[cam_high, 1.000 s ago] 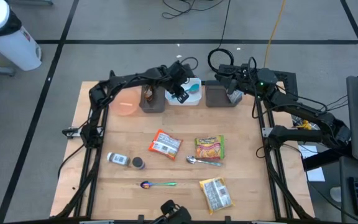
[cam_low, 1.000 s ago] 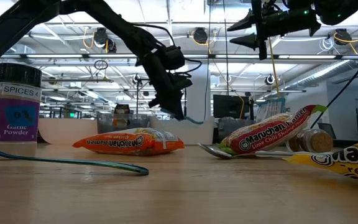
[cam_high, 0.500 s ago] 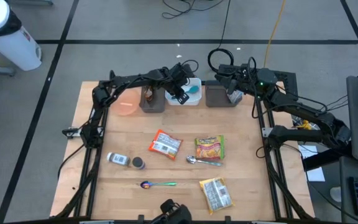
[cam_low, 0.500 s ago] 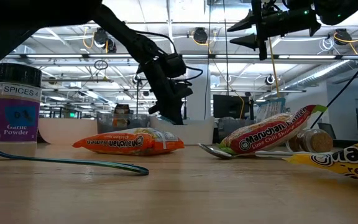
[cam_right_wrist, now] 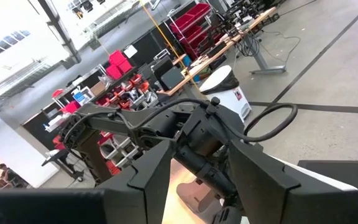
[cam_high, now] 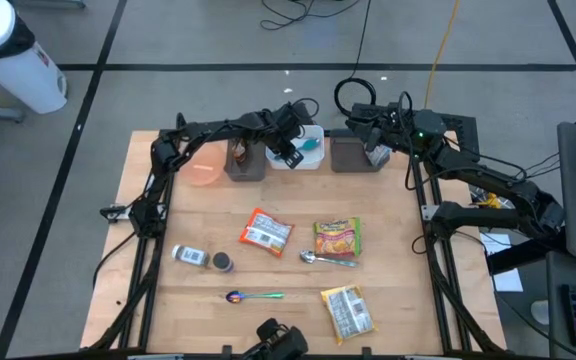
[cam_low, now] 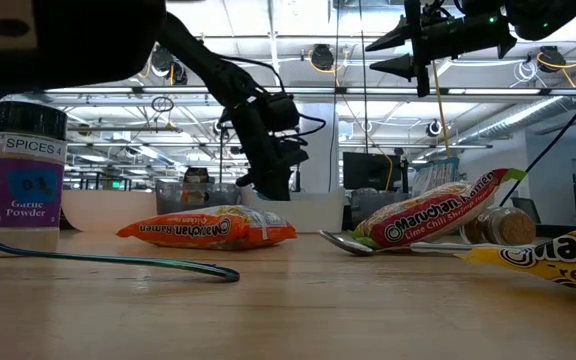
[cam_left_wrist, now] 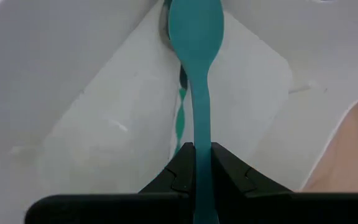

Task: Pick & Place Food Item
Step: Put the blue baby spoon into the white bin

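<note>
Teal spoon [cam_left_wrist: 195, 37] in left tool [cam_left_wrist: 197, 163], wrist-only.

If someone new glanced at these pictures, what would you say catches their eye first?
Probably the left gripper at the table's far edge, shut on a teal spoon whose bowl points into the white bin. Next come the three bright ramen packets spread across the middle of the wooden table, with the right gripper raised over the dark bin nearby.

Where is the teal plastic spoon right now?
The teal plastic spoon is pinched in the left gripper, over the white bin at the table's far edge, between two dark grey bins.
</note>
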Robot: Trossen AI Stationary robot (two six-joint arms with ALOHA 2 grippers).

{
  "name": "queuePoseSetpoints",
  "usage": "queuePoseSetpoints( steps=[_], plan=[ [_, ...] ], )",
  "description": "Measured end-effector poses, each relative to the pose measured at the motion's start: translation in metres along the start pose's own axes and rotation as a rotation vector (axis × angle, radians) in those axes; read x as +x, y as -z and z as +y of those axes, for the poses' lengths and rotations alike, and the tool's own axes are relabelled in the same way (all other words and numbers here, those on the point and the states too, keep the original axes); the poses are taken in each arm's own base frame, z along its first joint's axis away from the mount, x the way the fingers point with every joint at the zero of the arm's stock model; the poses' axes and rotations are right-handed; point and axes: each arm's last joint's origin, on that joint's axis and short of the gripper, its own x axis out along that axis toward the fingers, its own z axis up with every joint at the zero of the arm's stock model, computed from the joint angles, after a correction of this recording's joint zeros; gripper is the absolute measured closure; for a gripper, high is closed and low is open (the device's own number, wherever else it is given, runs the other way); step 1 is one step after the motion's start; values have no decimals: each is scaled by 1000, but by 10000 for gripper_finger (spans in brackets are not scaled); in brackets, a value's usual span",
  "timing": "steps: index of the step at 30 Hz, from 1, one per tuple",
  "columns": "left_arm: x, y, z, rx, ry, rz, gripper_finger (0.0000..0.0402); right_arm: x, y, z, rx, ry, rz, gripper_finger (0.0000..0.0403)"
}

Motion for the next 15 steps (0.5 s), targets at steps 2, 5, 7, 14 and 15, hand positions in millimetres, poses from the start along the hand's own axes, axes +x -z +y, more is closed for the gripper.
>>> queuePoseSetpoints(
  steps=[2,5,7,14,15],
  plan=[
    [0,0,0,-1,0,-2,373,0,0,0,0,0,0,248],
    [0,0,1,-1,-1,-2,373,0,0,0,0,0,0,248],
    [0,0,1,-1,-1,-2,373,0,0,0,-1,1,0,248],
    [0,0,1,-4,0,-3,373,0,0,0,-3,1,0,248],
    [0,0,1,-5,0,-3,373,0,0,0,-3,1,0,248]
  ],
)
